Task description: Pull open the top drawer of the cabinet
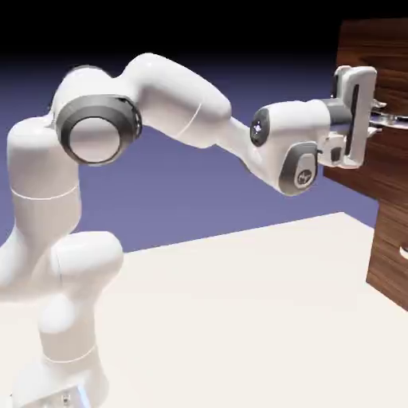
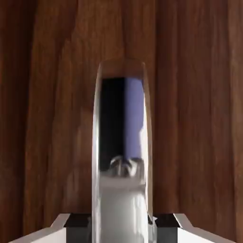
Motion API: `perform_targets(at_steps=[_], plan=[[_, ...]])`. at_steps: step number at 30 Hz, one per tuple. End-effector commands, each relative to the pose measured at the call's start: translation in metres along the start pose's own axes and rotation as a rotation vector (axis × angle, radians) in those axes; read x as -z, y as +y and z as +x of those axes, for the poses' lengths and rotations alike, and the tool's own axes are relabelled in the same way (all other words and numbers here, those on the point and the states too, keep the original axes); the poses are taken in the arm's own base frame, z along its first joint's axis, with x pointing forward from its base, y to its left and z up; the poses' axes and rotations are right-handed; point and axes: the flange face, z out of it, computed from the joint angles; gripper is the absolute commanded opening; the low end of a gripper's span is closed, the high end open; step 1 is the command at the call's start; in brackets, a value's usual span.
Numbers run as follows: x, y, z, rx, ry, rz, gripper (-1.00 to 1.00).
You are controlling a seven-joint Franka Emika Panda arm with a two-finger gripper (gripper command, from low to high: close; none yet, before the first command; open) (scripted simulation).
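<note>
**Gripper clamped on top drawer handle, drawer sticking out of cabinet**

Exterior view, biggest first:

- Table (image 1: 239, 319): pale, flat, fills the lower half of the frame. Backdrop behind is blue-violet, fading to black at the top.
- Arm (image 1: 159, 103): white, rises from the lower left corner, bends at a grey-ringed joint in the upper left, then runs level to the right across the upper middle of the frame.
- Cabinet (image 1: 390, 199): dark brown wood-grain, at the right edge, cropped by the frame. Only a strip of it shows.
- Top drawer (image 1: 374, 48): upper right of the frame. Its front stands further left than the lower cabinet face below it, so it is pulled out some way. How far, I can't tell from this crop.
- Lower drawer handle (image 1: 404, 253): small pale bit at the right edge, mid-height. Nothing near it.
- Gripper (image 1: 374, 119): upper right, pointing level into the drawer front, fingers reaching right.

Hand view:

- Wood grain of the drawer front (image 2: 47, 118) fills the frame, grain running top to bottom.
- Handle (image 2: 122, 142): silvery bar, runs up from the bottom edge through the centre, mirror-like, showing blue and black reflections.
- Fingertips (image 2: 173, 223): grey, at the bottom edge, one either side of the bar and pressed against it. Jaws are closed tight on the handle.
</note>
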Motion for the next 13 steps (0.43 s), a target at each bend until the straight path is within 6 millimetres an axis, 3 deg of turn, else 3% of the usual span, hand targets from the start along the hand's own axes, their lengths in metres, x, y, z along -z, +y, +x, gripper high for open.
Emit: perform_targets(at_steps=[1, 12, 13], plan=[[0.003, 0.0, 0.0, 0.0, 0.001, -0.001, -1.0], [0.031, 0.0, 0.0, 0.0, 0.001, -0.001, -1.0], [0.031, 0.0, 0.0, 0.0, 0.001, -0.001, 1.0]])
